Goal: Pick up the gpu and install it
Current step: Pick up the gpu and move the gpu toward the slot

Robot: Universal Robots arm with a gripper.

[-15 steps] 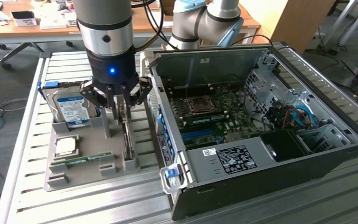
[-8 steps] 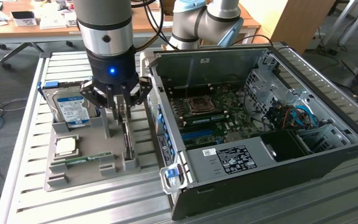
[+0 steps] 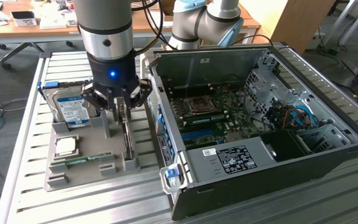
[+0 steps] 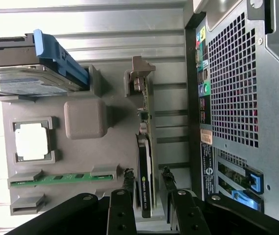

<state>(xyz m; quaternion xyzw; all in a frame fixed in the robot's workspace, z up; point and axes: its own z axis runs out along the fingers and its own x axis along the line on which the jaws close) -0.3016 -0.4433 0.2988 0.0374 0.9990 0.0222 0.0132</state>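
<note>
While your gripper (image 3: pixel 121 106) hangs low over the gray holder (image 3: pixel 82 172), it straddles the gpu (image 3: pixel 127 135), part open.

You can see in the wrist view that one finger (image 4: pixel 126 177) stands on each flat side of the dark card (image 4: pixel 145 161). A sliver of gap shows on either side, so nothing is clamped. Your gpu stands on edge in the holder's slot, directly under the gripper. In the exterior view the holder lies on the slatted metal table (image 3: pixel 92 207), close beside the open computer case (image 3: pixel 278 179) and at its nine o'clock. From the gpu, the hard drive (image 3: pixel 72 109) with its blue label leans at ten o'clock. The square processor chip (image 3: pixel 65 147) lies at nine o'clock, and the green memory stick (image 3: pixel 82 159) at eight o'clock.
</note>
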